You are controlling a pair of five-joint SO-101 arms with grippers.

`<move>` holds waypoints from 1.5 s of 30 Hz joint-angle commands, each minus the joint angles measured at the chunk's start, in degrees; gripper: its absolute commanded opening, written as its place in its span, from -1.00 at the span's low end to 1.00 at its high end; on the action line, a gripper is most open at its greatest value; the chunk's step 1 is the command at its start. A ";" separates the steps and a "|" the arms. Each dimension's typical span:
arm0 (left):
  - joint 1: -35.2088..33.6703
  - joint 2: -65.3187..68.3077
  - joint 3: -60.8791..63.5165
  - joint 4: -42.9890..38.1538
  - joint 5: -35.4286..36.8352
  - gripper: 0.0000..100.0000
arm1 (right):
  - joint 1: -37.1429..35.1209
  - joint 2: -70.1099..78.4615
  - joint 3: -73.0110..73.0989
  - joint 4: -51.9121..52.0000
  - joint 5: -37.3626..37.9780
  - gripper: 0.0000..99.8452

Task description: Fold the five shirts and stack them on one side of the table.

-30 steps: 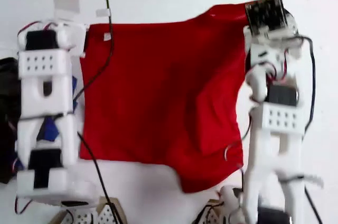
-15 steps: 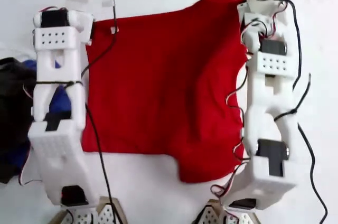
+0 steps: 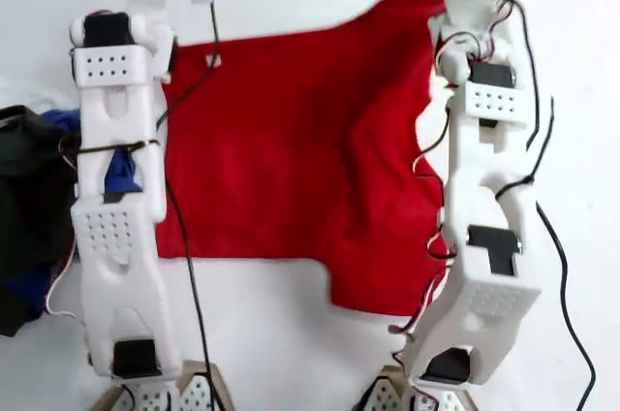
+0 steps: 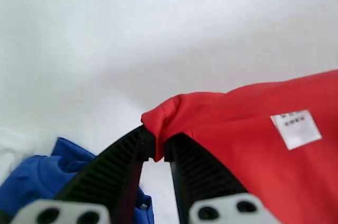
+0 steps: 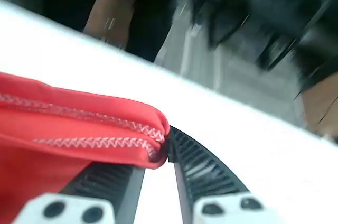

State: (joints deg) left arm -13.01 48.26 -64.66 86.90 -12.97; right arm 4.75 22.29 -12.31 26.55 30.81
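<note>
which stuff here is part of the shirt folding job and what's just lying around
Job: red shirt, pinched at two corners by left gripper and right gripper; blue garment and dark garment heaped beside it.
Lying about: black cable, white table.

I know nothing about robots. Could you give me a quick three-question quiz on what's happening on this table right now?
1. True or false: the left gripper and the right gripper are each shut on the red shirt.
2. What else lies on the table? A) a heap of dark and blue clothes; B) a stack of plates; C) a toolbox.
3. Fill in: the white tag sits near the corner pinched by the ___ gripper.

Key: 1 true; 2 A; 3 left.
</note>
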 commanded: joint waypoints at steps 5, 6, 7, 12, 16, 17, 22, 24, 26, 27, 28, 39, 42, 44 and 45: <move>0.00 3.60 -2.24 1.76 -0.44 -0.95 | 0.84 8.04 -3.60 11.74 0.00 -0.96; 0.00 4.31 -2.42 2.29 -0.44 -0.95 | 0.84 8.84 -3.60 12.44 0.00 -0.96; 0.00 4.92 -2.42 2.90 -0.44 -0.95 | 0.75 9.36 -3.60 13.14 0.00 -0.96; 0.00 5.19 -2.51 7.30 -0.44 -0.95 | 1.10 8.13 -3.69 17.10 0.00 -0.96; 0.00 3.16 -2.51 11.52 -0.53 -0.95 | 1.19 3.21 -3.69 22.81 0.00 -0.96; 0.00 2.55 -2.51 12.57 -0.53 -0.95 | 1.19 1.80 -3.60 24.31 0.00 -0.96; -0.44 -1.93 -1.01 15.65 -0.53 -0.95 | 1.27 -4.44 -3.25 30.20 0.00 -0.96; -0.44 -4.92 1.71 15.65 -2.20 -0.95 | 1.27 -6.20 -3.25 32.92 0.00 -0.96; -0.09 -9.05 7.34 15.65 -4.13 -0.95 | 1.27 -7.60 -3.25 35.91 0.00 -0.96; 0.00 -11.34 10.86 15.65 -4.31 -0.95 | 1.27 -8.22 -3.25 37.41 0.00 -0.96; 0.00 -13.71 14.46 15.56 -4.48 -0.95 | 1.27 -8.75 -3.25 38.99 0.00 -0.96; -0.26 -33.93 45.85 14.51 -4.66 -0.95 | 1.19 -27.12 21.36 43.47 0.44 -0.96; -0.35 -37.89 51.56 14.51 -4.92 -0.95 | 1.27 -39.08 37.10 36.79 0.53 -0.96; -0.35 -40.26 56.31 14.42 -6.68 -0.95 | 1.80 -47.08 45.45 34.68 0.53 -0.96; -0.35 -41.49 58.86 13.80 -7.21 -0.95 | 2.33 -50.86 48.44 34.51 0.53 -0.96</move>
State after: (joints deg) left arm -13.27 12.48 -10.77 101.41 -18.42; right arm 5.27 -15.34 26.11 63.74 30.81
